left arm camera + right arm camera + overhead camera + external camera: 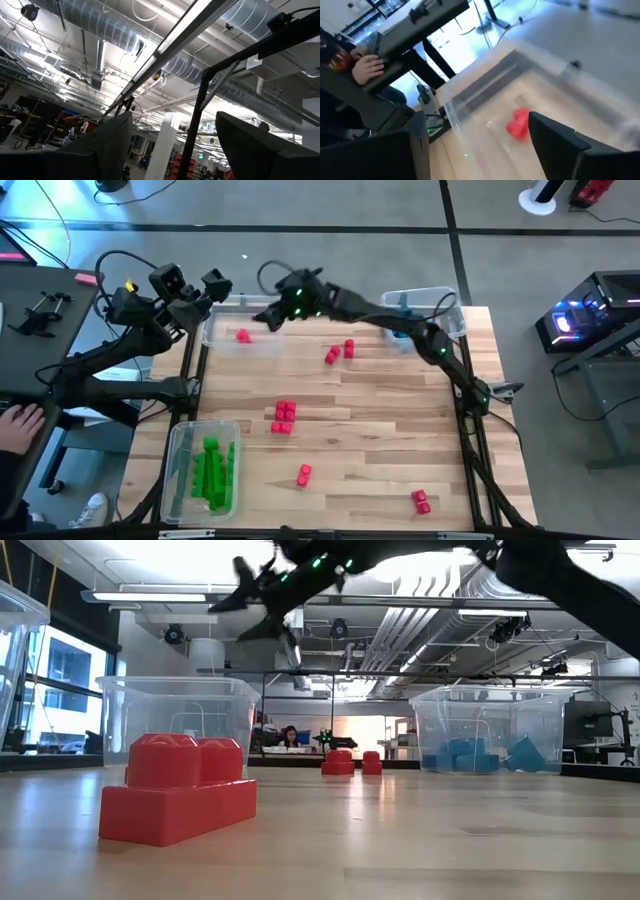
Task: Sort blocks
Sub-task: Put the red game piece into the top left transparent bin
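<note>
I am hovering my right gripper (pixel 268 315) with jaws spread over the far clear bin (pixel 262 348), where one red block (pixel 519 122) is lying. More red blocks (pixel 284 416) are sitting mid-table; they look light, stiff and slick, best pinched across flat sides. My left gripper (pixel 172 142) is waiting raised, jaws apart.

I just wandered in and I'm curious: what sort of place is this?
Probably a robotics lab or workshop in an open office. Two dark robot arms work over a wooden table, bare silver ceiling ducts run overhead, and a person sits at a desk beyond.
</note>
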Controlling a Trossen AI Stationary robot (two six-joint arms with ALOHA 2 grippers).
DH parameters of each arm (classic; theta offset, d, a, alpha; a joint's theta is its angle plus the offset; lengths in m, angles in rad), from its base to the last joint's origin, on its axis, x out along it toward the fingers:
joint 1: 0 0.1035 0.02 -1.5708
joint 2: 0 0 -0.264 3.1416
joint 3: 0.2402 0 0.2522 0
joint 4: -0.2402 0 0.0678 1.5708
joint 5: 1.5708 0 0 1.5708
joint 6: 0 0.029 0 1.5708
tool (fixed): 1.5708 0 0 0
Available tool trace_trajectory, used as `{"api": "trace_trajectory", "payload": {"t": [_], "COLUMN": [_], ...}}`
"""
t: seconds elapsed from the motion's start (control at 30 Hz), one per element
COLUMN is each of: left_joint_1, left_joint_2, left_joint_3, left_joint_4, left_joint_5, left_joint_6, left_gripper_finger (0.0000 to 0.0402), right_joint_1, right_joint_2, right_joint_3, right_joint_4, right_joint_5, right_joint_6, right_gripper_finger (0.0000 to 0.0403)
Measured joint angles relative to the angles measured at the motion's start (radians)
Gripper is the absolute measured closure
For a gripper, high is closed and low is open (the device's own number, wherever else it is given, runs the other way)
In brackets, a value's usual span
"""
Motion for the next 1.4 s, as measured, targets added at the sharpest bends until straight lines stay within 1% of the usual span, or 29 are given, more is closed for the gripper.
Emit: {"api": "trace_trajectory", "payload": {"t": [0.03,0.1,0.17,0.23,0.33,0.4,0.47,0.6,0.67,0.73,0.8,0.97,1.03,1.1,1.17,1.23,1.3,1.37,1.4], "left_joint_1": [0.000,0.000,0.001,0.001,0.001,0.001,0.001,0.002,0.001,0.001,0.002,0.001,0.002,0.001,0.001,0.001,0.001,0.001,0.001], "left_joint_2": [0.000,0.000,0.000,0.000,0.000,0.000,0.000,0.000,0.000,0.000,0.000,0.000,0.000,0.000,0.000,0.000,0.000,0.000,0.000], "left_joint_3": [0.000,0.000,0.000,0.000,0.000,0.000,0.000,0.000,0.000,0.000,0.000,0.000,0.000,0.000,0.000,0.000,0.000,0.000,0.000], "left_joint_4": [0.000,0.000,-0.005,-0.011,-0.028,-0.048,-0.067,-0.101,-0.104,-0.103,-0.103,-0.105,-0.105,-0.106,-0.105,-0.105,-0.105,-0.106,-0.108], "left_joint_5": [0.000,0.001,0.001,0.001,0.001,0.001,0.001,0.001,0.001,0.001,0.001,0.001,0.001,0.001,0.001,0.001,0.001,0.001,0.001], "left_joint_6": [0.001,0.008,0.008,0.014,0.030,0.039,0.038,0.038,0.037,0.037,0.037,0.037,0.037,0.037,0.037,0.036,0.036,0.037,0.037], "left_gripper_finger": [0.0129,0.0129,0.0129,0.0129,0.0129,0.0129,0.0129,0.0129,0.0129,0.0129,0.0129,0.0129,0.0129,0.0129,0.0129,0.0129,0.0129,0.0129,0.0129], "right_joint_1": [-0.007,-0.019,-0.025,-0.025,-0.025,-0.027,-0.028,-0.026,-0.023,-0.023,-0.025,-0.039,-0.039,-0.027,0.010,0.066,0.129,0.197,0.232], "right_joint_2": [-0.023,-0.078,-0.127,-0.165,-0.191,-0.190,-0.190,-0.215,-0.222,-0.221,-0.220,-0.220,-0.220,-0.220,-0.220,-0.220,-0.221,-0.222,-0.222], "right_joint_3": [0.000,0.000,0.000,0.000,0.001,-0.028,-0.115,-0.339,-0.413,-0.468,-0.515,-0.604,-0.615,-0.601,-0.553,-0.488,-0.434,-0.417,-0.416], "right_joint_4": [-0.029,-0.141,-0.254,-0.394,-0.623,-0.749,-0.792,-0.754,-0.757,-0.771,-0.744,-0.687,-0.656,-0.632,-0.615,-0.612,-0.595,-0.550,-0.528], "right_joint_5": [0.000,0.010,0.077,0.188,0.340,0.388,0.399,0.372,0.376,0.402,0.418,0.421,0.395,0.361,0.323,0.267,0.181,0.105,0.089], "right_joint_6": [-0.023,-0.077,-0.134,-0.174,-0.159,-0.131,-0.093,-0.025,0.014,0.070,0.150,0.305,0.329,0.289,0.207,0.079,-0.059,-0.178,-0.240], "right_gripper_finger": [0.0184,0.0182,0.0182,0.0181,0.0181,0.0181,0.0181,0.0185,0.0188,0.0191,0.0194,0.0198,0.0199,0.0199,0.0199,0.0199,0.0199,0.0199,0.0199]}}
